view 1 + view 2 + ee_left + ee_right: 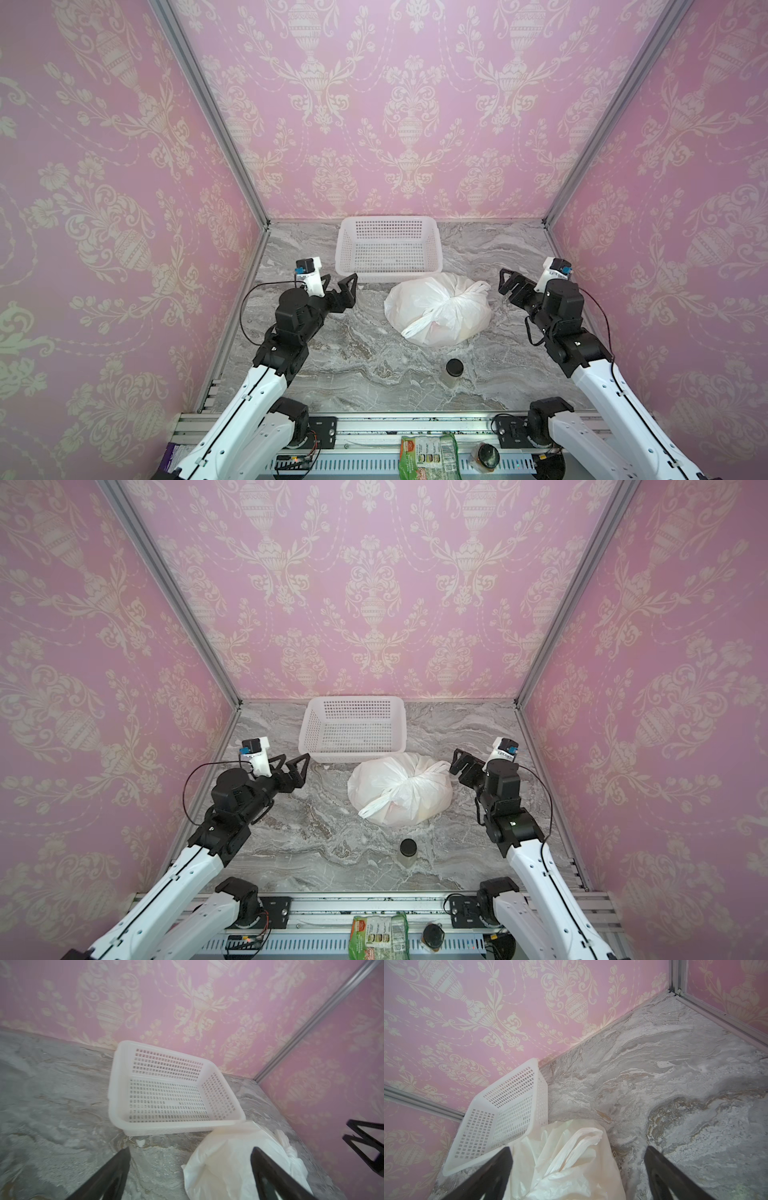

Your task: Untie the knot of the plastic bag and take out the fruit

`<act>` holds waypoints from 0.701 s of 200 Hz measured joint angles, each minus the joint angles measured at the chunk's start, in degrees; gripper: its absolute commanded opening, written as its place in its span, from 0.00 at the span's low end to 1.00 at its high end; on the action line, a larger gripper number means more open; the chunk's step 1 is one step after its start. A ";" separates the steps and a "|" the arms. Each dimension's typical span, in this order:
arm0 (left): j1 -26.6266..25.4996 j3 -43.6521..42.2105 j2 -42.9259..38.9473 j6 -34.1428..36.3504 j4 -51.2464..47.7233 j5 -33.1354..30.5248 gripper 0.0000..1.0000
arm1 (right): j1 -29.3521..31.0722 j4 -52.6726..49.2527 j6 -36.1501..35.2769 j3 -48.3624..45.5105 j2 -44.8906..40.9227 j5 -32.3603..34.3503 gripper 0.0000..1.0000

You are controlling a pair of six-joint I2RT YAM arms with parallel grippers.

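Frankly, nothing inside the knotted plastic bag is discernible; left hand and right hand gape, empty.

Crinkly translucent plastic bag; rigid perforated basket (matt white plastic).

no legible txt, packet print blurred

White arms, black joints, black cables.
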 measured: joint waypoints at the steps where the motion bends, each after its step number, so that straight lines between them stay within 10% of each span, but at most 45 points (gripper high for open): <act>1: -0.61 0.11 0.26 0.24 0.11 -0.02 0.92 | 0.00 -0.02 0.00 0.00 0.02 0.00 1.00; 71: -21.59 11.26 22.84 9.79 1.99 -1.18 0.94 | 0.50 -1.31 0.00 2.25 2.36 -0.07 1.00; 140: -26.80 23.26 38.64 16.11 -4.04 -8.92 0.99 | 0.50 -1.57 -0.31 2.23 2.49 -0.04 1.00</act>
